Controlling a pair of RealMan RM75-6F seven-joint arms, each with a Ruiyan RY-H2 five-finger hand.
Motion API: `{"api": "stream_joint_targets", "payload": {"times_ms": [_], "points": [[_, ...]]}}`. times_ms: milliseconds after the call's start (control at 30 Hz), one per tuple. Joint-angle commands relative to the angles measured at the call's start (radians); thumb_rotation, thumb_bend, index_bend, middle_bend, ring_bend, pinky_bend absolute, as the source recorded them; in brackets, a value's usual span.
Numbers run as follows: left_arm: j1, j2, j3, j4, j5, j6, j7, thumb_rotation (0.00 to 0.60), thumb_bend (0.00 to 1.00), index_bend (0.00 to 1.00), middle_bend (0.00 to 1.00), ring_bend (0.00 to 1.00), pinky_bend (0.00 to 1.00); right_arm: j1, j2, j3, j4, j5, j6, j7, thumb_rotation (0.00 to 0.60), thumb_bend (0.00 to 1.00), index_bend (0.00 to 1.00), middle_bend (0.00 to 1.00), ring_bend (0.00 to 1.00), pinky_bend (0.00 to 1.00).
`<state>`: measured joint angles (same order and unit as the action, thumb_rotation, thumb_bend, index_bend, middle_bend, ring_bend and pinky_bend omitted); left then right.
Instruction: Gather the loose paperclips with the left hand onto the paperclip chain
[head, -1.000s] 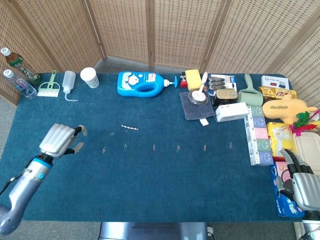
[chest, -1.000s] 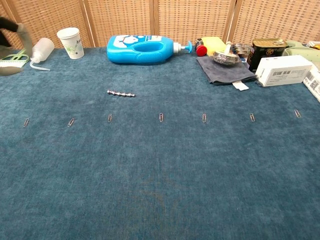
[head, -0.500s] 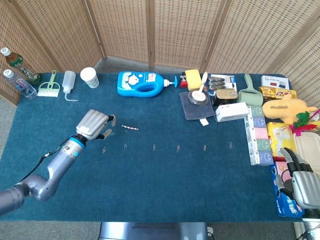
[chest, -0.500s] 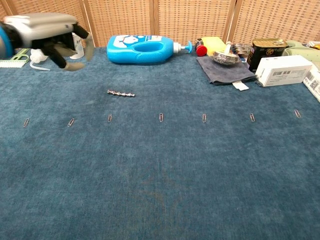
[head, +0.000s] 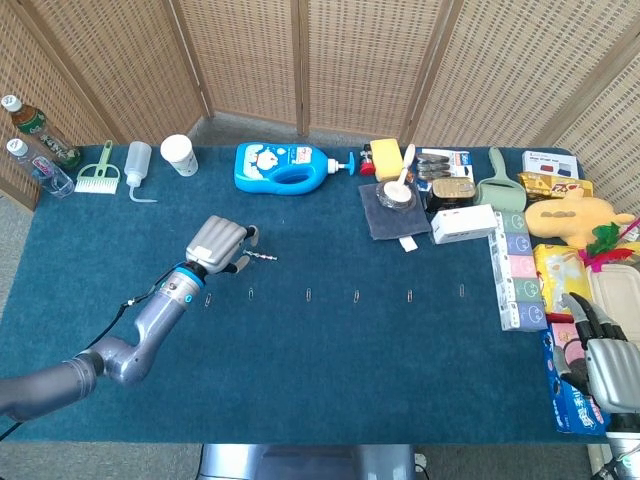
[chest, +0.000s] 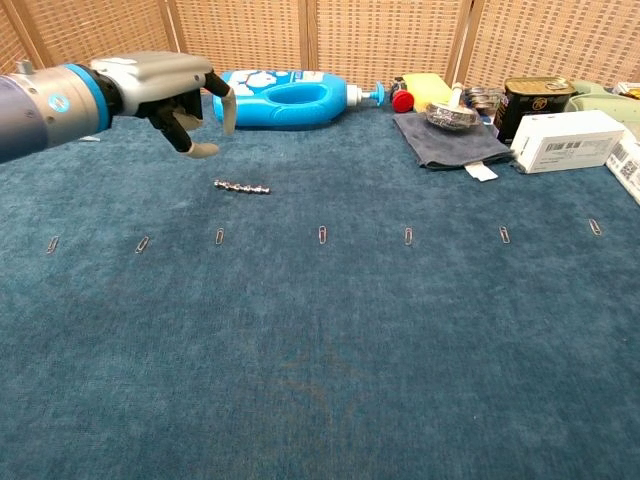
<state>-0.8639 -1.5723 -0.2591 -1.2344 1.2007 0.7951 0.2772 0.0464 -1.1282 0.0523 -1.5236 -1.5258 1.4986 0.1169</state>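
Hovering empty with fingers loosely apart just left of the paperclip chain (chest: 241, 187), toward the bench's (chest: 330, 380) far-left corner, the left robot hand (chest: 170, 86) should lower gently and sweep each loose paperclip (chest: 219, 236) from the row nearer the front edge toward it.

Left arm: reaches in from lower left of the head view.
Left hand (head: 220, 244): raised, fingers curled downward, holding nothing.
Right hand (head: 606, 358): lower right corner, fingers spread, idle.
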Motion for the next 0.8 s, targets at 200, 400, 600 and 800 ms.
{"api": "stream_joint_targets", "payload": {"times_ms": [200, 400, 600, 800], "points": [[-0.048, -0.078, 0.006, 0.107, -0.038, -0.029, -0.003, 0.6, 0.31, 0.46, 1.0, 1.0, 1.0, 0.0, 0.003, 0.003, 0.0, 0.009, -0.003, 0.0, 0.6, 0.51, 0.0, 0.12, 0.11, 0.23], [-0.073, -0.121, 0.012, 0.179, -0.049, -0.052, -0.013, 0.6, 0.31, 0.47, 1.0, 1.0, 1.0, -0.002, 0.006, 0.004, -0.002, 0.018, -0.005, -0.005, 0.6, 0.51, 0.0, 0.12, 0.11, 0.23], [-0.102, -0.161, 0.017, 0.248, -0.066, -0.088, -0.018, 0.6, 0.31, 0.47, 1.0, 1.0, 1.0, -0.002, 0.007, 0.006, -0.007, 0.023, -0.005, -0.012, 0.6, 0.51, 0.0, 0.12, 0.11, 0.23], [-0.121, -0.202, 0.024, 0.303, -0.077, -0.099, -0.007, 0.6, 0.31, 0.49, 1.0, 1.0, 1.0, -0.006, 0.008, 0.007, -0.01, 0.029, -0.004, -0.014, 0.6, 0.51, 0.0, 0.12, 0.11, 0.23]]}}
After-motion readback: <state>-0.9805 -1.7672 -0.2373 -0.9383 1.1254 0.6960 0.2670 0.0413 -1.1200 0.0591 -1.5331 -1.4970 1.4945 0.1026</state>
